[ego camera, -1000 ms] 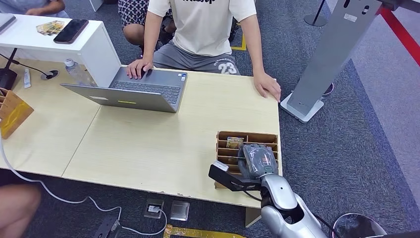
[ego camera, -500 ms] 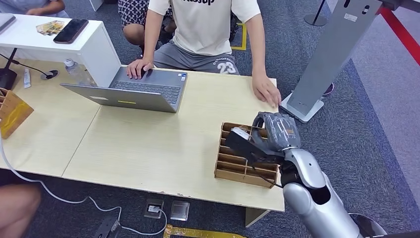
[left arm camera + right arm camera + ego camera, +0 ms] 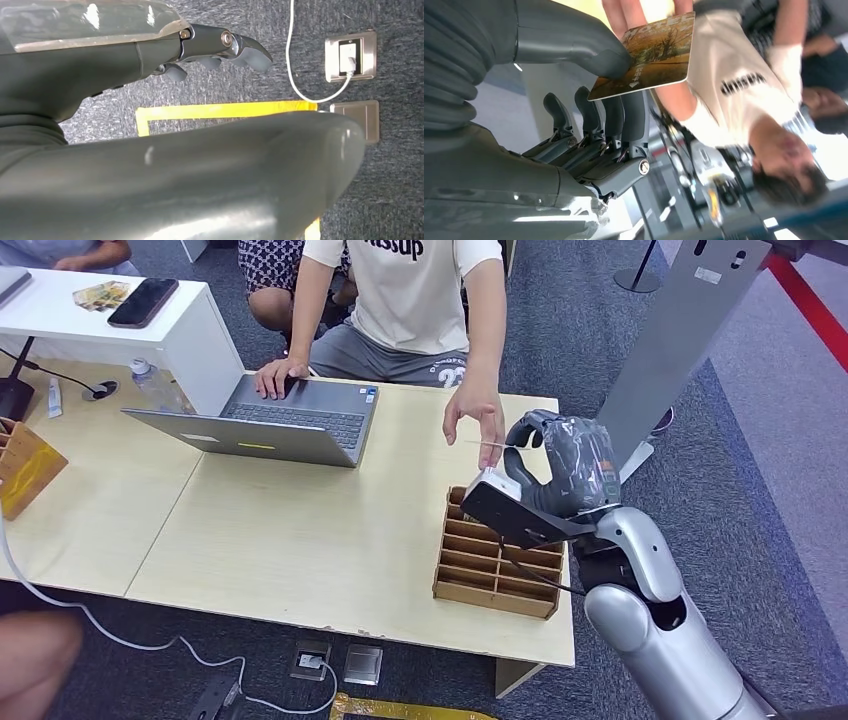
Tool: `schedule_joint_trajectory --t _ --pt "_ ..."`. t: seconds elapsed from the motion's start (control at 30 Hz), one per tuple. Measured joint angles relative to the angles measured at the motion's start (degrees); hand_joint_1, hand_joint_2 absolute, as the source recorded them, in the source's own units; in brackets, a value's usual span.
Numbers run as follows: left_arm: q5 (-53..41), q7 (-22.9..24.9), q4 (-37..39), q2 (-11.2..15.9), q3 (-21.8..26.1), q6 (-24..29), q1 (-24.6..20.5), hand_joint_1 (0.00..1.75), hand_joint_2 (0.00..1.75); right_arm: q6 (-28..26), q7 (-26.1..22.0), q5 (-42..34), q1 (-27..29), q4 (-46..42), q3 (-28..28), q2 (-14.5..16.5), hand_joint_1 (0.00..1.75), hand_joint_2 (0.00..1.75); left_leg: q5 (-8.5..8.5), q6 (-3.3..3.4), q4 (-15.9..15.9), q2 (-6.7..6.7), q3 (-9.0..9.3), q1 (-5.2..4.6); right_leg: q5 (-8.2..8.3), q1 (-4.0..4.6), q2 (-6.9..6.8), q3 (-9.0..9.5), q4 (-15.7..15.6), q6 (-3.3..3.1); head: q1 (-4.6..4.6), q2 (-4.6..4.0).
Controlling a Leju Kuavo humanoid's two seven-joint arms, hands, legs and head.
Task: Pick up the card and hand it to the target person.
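Right hand: grey many-fingered right hand (image 3: 565, 475) raised above the far end of the wooden rack, thumb pressed on one face of the card and fingers (image 3: 624, 117) under the other, pinching it.
Card: thin rectangular card with a brown-gold printed picture (image 3: 649, 55), seen edge-on as a pale line (image 3: 483, 443) in the head view, held in the air above the table between the robot's hand and the person's hand.
Person's hand: outstretched hand of the seated person (image 3: 477, 418) at the card's free end, fingertips touching it; whether actually gripping it, cannot tell.
Person: seated across the table in a cream T-shirt with dark lettering (image 3: 405, 285) and grey shorts, other hand (image 3: 278, 378) resting on the laptop.
Left hand: grey left hand (image 3: 215, 47) hanging over dark carpet, fingers slightly curled and apart, holding nothing.
Rack: brown wooden slotted card rack (image 3: 490, 565) lying on the light wooden table (image 3: 300, 530) near its right front corner, partly hidden by the right arm.
Laptop: open grey laptop (image 3: 270, 425) on the far left part of the table.
Stand: tall grey metal stand with a flat base (image 3: 665, 350) on the carpet just beside the table's far right corner.
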Motion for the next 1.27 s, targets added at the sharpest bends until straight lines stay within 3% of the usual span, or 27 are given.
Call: schedule_joint_trajectory --t 0.23,0.4,0.53,0.7,0.83,0.93,0.97,1.07,1.27 --pt "-0.75 -0.35 -0.01 -0.27 -0.02 -0.16 -0.51 0.0 0.0 -12.54 -6.39 5.57 -2.17 8.42 0.03 3.25 1.36 1.75 0.0 0.0 0.0 -0.02 -0.01 0.0 0.0 0.0 -0.01 0.0 0.0 0.0 -0.01 0.0" --pt "-0.9 -0.32 0.0 -0.52 -0.04 -0.17 -0.82 0.0 0.0 -17.67 -7.33 9.48 -2.7 14.46 0.13 5.1 1.36 1.75 0.0 0.0 0.0 -0.02 -0.01 0.0 0.0 0.0 -0.01 0.0 0.01 0.0 -0.01 0.0" --pt "-0.93 -0.28 0.0 -0.59 -0.08 -0.13 -0.83 0.0 0.0 -18.77 -7.21 11.08 -2.66 18.13 0.27 6.02 0.0 1.75 0.0 0.0 0.0 -0.02 -0.01 0.0 0.0 0.0 -0.01 -0.01 0.01 0.0 -0.01 0.0" --pt "-1.01 -0.82 -0.01 -0.59 -0.2 -0.5 -0.75 0.0 0.0 -18.46 -8.61 7.52 -1.43 20.78 0.38 6.72 0.0 1.75 0.0 0.0 0.0 -0.02 -0.01 0.0 0.0 0.0 -0.01 -0.02 0.01 0.0 0.01 0.0" --pt "-0.42 -1.14 0.01 -0.59 -0.21 -0.54 -0.51 0.0 0.0 -18.08 -9.9 0.44 -0.08 21.34 -0.15 6.9 0.0 1.75 0.0 0.0 0.0 -0.02 -0.01 0.0 0.0 0.0 -0.01 -0.03 0.0 0.0 0.01 0.0" --pt "0.2 -0.86 0.01 -0.57 -0.2 -0.26 -0.23 0.0 0.0 -16.99 -11.27 -8.21 1.63 20.64 -0.88 6.78 0.0 0.44 0.0 0.0 0.0 -0.02 0.0 0.0 0.0 0.0 -0.01 -0.05 0.0 0.0 0.01 0.0" --pt "0.39 -0.65 0.01 -0.57 -0.19 -0.1 -0.15 0.0 0.0 -16.4 -11.91 -12.01 2.55 19.94 -1.27 6.66 0.0 0.44 0.0 0.0 0.0 -0.02 0.0 0.0 -0.01 0.0 -0.01 -0.05 0.0 0.0 0.01 0.0" --pt "0.79 -0.04 0.01 -0.51 -0.14 0.39 0.04 0.0 0.0 -14.03 -13.89 -23.29 5.71 17.3 -2.59 5.95 0.0 1.75 0.0 0.0 0.0 -0.01 -0.01 0.0 -0.01 0.0 0.0 -0.05 -0.01 0.0 0.01 0.0" --pt "1.06 0.36 0.01 -0.36 -0.06 0.71 0.14 0.0 0.0 -10.78 -15.74 -34.93 10.19 12.95 -4.54 3.86 0.0 1.75 0.0 0.0 0.0 0.0 0.0 0.0 0.0 0.0 0.0 -0.05 -0.01 0.0 0.01 0.0"
